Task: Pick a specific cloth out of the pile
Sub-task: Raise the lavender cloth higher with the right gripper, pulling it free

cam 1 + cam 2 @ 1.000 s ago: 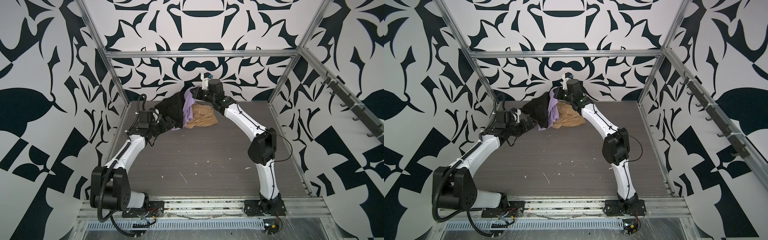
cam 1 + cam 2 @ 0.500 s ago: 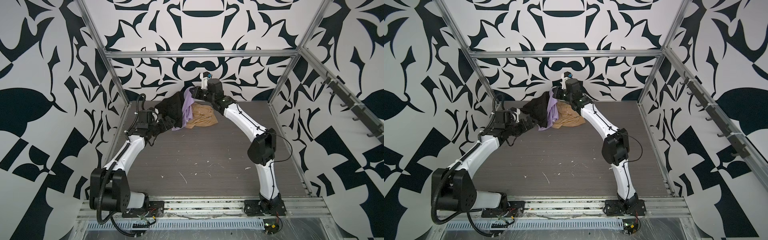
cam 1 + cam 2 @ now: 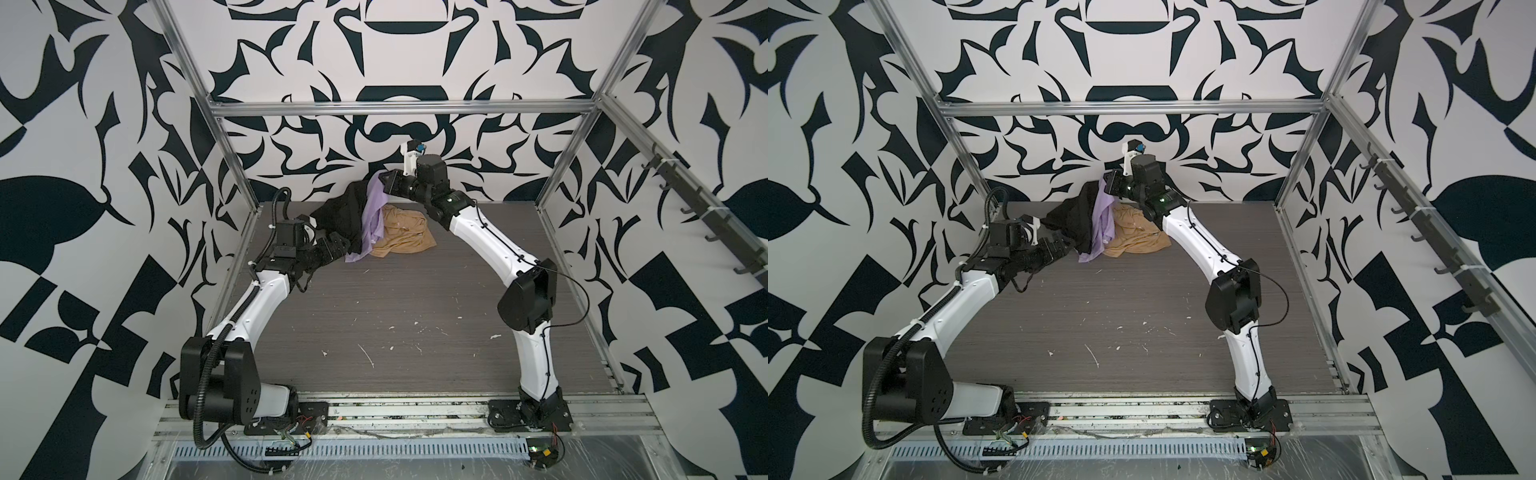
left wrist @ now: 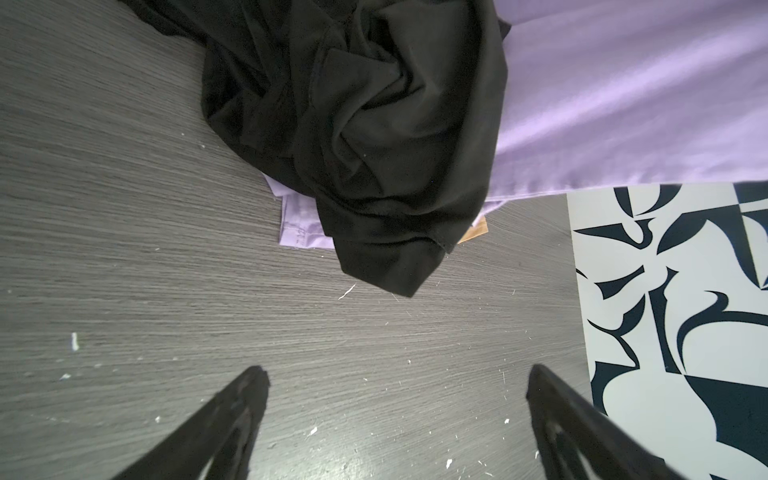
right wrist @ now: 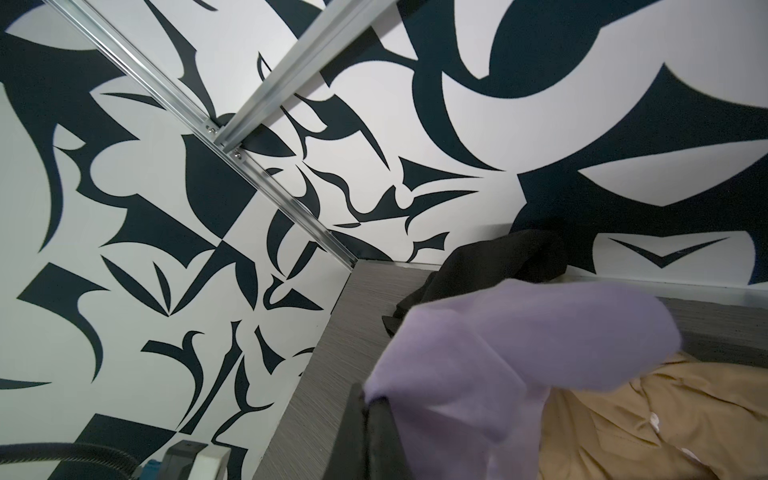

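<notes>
Black-and-white patterned walls [image 3: 395, 62] with bold curving shapes and silver aluminium frame rails [image 3: 399, 108] enclose a dark grey, wood-grained tabletop [image 3: 395, 299]. Two white-and-black robot arms reach from the near edge toward the far edge.

A small pile of soft, crumpled garments [image 3: 386, 232] sits against the far edge, a little left of its middle. It has three parts. A matte black garment [image 3: 340, 216] with deep, heavy folds is on the left. A tan-beige buttoned garment [image 3: 405, 237], wrinkled and flat on the tabletop, is on the right. Between them is the plain light purple cloth [image 3: 372, 208], smooth with a faint sheen.

In both top views the purple cloth [image 3: 1104, 220] is pulled up into a long, narrow drape. Its top is raised above the pile and its lower end lies on the tabletop in front of the black garment. The black fabric rises alongside its left side.

The right fingers [image 3: 390, 188] are pinched closed on the cloth's top. In the right wrist view the purple fabric [image 5: 498, 353] bunches over one dark finger [image 5: 374, 432].

The left fingers [image 4: 232, 419] are spread wide and hold nothing. They are well above the tabletop on the pile's left side. Bare tabletop shows between their tips and the black hem [image 4: 386, 270], with a purple corner [image 4: 299, 224] peeking out beneath it.

Tiny white flecks [image 3: 365, 353] dot the tabletop's middle.
</notes>
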Tool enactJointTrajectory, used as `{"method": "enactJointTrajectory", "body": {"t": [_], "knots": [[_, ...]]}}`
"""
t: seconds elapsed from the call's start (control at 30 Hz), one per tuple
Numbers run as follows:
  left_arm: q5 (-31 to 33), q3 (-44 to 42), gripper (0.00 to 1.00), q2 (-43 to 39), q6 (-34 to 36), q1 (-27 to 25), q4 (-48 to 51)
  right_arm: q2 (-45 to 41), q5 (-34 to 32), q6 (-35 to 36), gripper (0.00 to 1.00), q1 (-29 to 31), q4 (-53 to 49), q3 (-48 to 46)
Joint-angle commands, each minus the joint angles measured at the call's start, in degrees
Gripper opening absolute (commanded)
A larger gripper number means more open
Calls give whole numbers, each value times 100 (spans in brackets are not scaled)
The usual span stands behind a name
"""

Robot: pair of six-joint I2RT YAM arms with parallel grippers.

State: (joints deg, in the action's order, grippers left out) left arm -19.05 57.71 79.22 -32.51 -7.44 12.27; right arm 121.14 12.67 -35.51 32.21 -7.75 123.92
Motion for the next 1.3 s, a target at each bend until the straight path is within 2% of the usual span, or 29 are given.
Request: {"method": "enactJointTrajectory", "body": {"t": [0.0, 1.27], "knots": [[50, 22, 100, -135, 87, 32, 100, -612, -56, 130, 0, 62, 696, 431], [15, 78, 100, -223, 104, 29, 100, -1354, -291, 567, 0, 93, 717, 493]]}}
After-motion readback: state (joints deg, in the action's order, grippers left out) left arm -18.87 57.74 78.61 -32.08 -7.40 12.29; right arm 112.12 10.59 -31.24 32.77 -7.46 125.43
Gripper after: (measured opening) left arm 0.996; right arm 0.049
